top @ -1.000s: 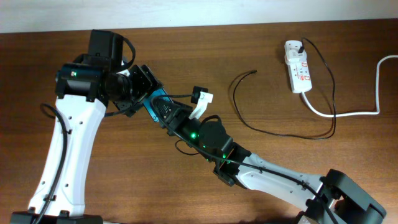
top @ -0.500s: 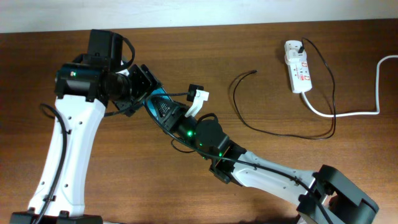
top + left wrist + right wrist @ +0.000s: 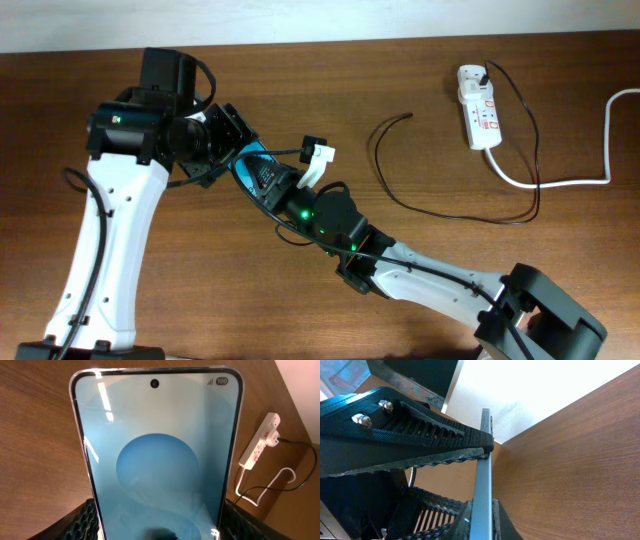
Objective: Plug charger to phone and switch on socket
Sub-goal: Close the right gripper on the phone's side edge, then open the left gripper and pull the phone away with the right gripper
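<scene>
Phone (image 3: 157, 455) clamped by left hand (image 3: 232, 150) and right hand (image 3: 272, 185), its lower edge hidden.

The brown wooden tabletop (image 3: 390, 218) carries, well off to the right of both jaws, a white power strip (image 3: 479, 119) with its thick white cord (image 3: 590, 180) and a looping thin black charger cable (image 3: 440, 208).

Looks like a robotics lab or test bench: 2 white-and-black arms bolted over a bare wood-grain worktop (image 3: 300, 90), a plain white wall behind, and a white power strip (image 3: 479, 108) with trailing cords.
</scene>
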Robot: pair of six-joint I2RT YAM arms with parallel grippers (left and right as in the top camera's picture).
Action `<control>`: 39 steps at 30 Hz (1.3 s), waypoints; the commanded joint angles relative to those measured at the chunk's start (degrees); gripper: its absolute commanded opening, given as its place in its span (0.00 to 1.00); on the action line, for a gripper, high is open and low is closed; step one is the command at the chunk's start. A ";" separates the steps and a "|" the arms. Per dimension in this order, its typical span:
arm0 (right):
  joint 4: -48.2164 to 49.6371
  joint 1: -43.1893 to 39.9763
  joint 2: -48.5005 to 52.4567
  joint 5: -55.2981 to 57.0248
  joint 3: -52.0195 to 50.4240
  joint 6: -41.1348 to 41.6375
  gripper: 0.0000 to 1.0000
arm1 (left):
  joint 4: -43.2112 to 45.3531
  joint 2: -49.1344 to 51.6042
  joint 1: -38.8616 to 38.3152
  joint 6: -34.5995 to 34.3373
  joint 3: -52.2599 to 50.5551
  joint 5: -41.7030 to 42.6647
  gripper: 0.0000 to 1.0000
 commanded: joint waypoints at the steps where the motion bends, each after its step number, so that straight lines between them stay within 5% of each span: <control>1: 0.92 0.46 -0.42 -3.65 1.09 0.48 0.05 | 0.17 -1.29 -0.13 -0.07 1.27 1.07 0.51; 5: 0.92 0.42 -0.57 -3.91 1.09 1.42 0.04 | -0.04 -1.29 -0.13 -0.07 1.27 1.09 0.59; 12: 0.92 0.37 -1.33 -4.33 1.09 1.40 0.05 | -0.04 -1.29 -0.13 -0.07 1.27 1.09 0.99; 25: -3.23 -9.01 -1.55 -14.51 1.09 13.86 0.05 | 1.97 -8.61 -0.11 6.67 1.29 -5.25 0.99; 29: -18.71 -15.56 -2.95 -25.62 1.09 19.15 0.04 | 1.55 -14.21 -0.11 12.46 1.27 -7.98 0.99; 35: -28.72 -22.58 -11.32 -44.57 1.09 19.10 0.05 | -2.84 -19.63 -0.11 14.97 1.27 -15.26 0.99; 39: -53.20 -25.99 -24.41 -46.75 1.09 14.27 0.05 | -3.58 -21.09 -0.11 14.97 1.27 -15.26 0.99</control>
